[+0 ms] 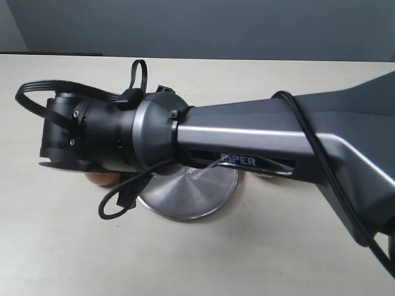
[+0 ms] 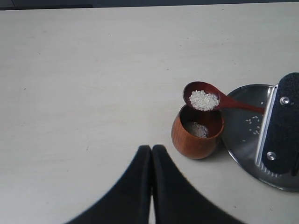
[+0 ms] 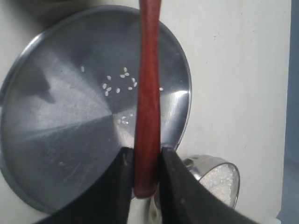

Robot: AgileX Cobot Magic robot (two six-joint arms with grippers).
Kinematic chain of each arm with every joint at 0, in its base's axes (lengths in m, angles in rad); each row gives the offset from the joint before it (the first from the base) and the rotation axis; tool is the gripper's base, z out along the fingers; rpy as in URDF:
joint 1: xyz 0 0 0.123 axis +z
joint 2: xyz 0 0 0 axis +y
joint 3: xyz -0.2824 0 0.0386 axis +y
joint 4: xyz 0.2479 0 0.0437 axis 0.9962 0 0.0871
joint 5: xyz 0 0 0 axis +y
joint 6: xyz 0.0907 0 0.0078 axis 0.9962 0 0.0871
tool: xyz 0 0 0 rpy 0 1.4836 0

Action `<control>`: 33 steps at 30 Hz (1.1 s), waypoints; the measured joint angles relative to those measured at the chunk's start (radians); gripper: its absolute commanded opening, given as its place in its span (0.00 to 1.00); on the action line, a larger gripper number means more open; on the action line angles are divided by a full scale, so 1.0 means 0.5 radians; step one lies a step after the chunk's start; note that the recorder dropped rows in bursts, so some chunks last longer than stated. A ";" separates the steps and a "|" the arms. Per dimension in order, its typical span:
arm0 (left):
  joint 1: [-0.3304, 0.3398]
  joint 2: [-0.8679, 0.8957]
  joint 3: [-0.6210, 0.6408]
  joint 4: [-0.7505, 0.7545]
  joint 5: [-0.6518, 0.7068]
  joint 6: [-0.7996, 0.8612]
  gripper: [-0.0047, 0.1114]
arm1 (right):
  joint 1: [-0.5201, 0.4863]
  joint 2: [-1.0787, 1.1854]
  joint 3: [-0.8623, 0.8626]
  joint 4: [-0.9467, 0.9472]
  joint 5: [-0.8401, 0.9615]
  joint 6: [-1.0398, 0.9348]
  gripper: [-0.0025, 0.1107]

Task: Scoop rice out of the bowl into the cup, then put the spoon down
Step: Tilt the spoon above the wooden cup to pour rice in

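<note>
My right gripper (image 3: 145, 158) is shut on the handle end of the dark red wooden spoon (image 3: 147, 88). The spoon (image 2: 205, 99) carries a small heap of rice (image 2: 204, 100) and hangs level just over the far rim of the brown wooden cup (image 2: 196, 135). Some rice (image 2: 198, 129) lies inside the cup. The steel bowl (image 3: 223, 163), with rice (image 3: 219, 179) in it, stands beside the plate, close to my right fingers. My left gripper (image 2: 152, 150) hovers shut and empty over the bare table, near the cup. In the exterior view the right arm (image 1: 247, 135) covers most of the cup (image 1: 99, 179).
A flat steel plate (image 3: 60, 121) with a few loose grains (image 3: 119, 84) lies under the spoon's handle, next to the cup. The plate (image 1: 185, 197) shows below the right arm in the exterior view. Pale tabletop (image 2: 93, 70) stretches around.
</note>
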 measured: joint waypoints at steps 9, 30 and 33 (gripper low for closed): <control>0.000 0.000 0.000 0.000 0.000 0.000 0.04 | 0.008 0.000 0.000 -0.009 -0.004 -0.079 0.02; 0.000 0.000 0.000 0.000 0.000 0.000 0.04 | 0.001 0.000 0.000 -0.042 -0.004 -0.149 0.02; 0.000 0.000 0.000 0.000 0.000 0.000 0.04 | -0.020 0.000 0.000 -0.039 -0.004 -0.074 0.02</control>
